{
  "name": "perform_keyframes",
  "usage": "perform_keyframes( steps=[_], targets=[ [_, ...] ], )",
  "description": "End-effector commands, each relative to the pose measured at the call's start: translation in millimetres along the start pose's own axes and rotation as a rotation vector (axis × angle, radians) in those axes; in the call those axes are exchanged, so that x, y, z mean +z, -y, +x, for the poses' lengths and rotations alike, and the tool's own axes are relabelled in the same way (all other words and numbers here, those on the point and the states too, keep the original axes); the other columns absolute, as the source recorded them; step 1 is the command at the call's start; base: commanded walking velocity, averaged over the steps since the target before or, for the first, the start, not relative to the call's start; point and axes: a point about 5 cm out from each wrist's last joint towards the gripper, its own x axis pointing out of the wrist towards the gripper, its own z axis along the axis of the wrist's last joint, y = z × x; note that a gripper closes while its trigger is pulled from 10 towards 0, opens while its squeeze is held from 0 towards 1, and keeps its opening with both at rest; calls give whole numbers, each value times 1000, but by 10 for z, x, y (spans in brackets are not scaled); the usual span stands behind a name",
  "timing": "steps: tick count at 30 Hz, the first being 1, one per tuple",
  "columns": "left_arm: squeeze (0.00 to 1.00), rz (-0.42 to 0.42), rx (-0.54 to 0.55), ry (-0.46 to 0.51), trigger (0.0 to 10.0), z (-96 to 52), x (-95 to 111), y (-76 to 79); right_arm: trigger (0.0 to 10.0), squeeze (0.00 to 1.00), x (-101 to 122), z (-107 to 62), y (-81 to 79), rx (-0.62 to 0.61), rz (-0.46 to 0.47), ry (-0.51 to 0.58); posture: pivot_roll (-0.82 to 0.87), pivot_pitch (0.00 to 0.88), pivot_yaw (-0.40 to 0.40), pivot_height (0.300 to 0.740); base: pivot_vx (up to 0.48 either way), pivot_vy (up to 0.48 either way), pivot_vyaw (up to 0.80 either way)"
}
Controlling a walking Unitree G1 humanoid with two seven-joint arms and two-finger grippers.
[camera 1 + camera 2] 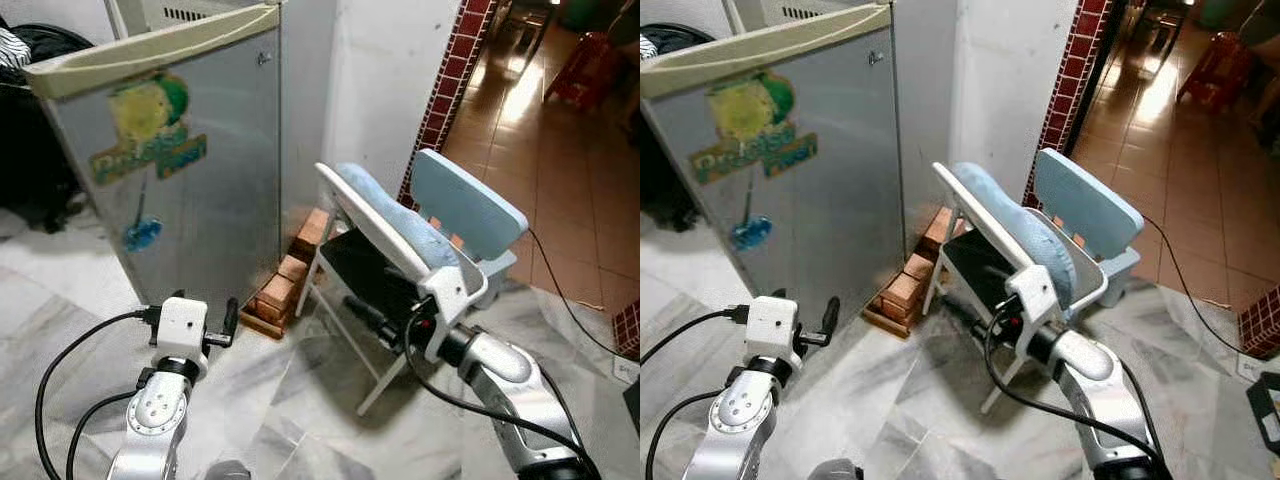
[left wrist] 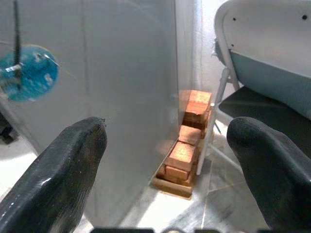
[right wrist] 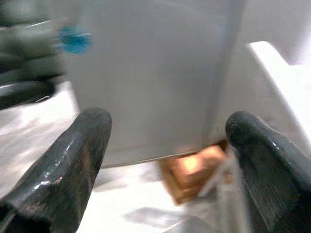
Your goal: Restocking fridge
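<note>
The grey fridge [image 1: 215,190] stands at the left with its door partly open; a yellow-green sticker [image 1: 150,120] and a blue one [image 1: 142,235] are on the front. My left gripper [image 1: 205,305] is low in front of the fridge door's lower left corner, open with nothing between its fingers [image 2: 63,165]. My right gripper [image 1: 365,312] is beside the backrest of a white folding chair [image 1: 400,225] with a pale blue cushion. In the right wrist view it [image 3: 165,145] is open and empty, pointing at the fridge side.
A stack of orange bricks [image 1: 285,285] lies between fridge and chair. Behind the chair are a white wall and a red-tiled pillar [image 1: 450,80]. A black cable [image 1: 570,300] runs over the floor at right. Dark bags [image 1: 30,150] sit far left.
</note>
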Motion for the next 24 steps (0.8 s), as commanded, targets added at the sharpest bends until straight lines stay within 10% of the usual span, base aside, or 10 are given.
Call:
perform_keyframes(
  steps=[1,11,24],
  targets=[
    [0,22,16,0,10000,19,4,-93,10000,0,50,9,65,-110,2,40,16,0,-13,740,0,480,0],
    [0,-23,47,41,10000,46,53,-148,10000,0,-64,-37,63,-417,111,71,6,0,-13,740,0,480,0],
    [0,-35,13,62,10000,137,90,-144,10000,0,31,-52,196,-517,97,137,-10,0,-12,740,0,480,0]
  ],
)
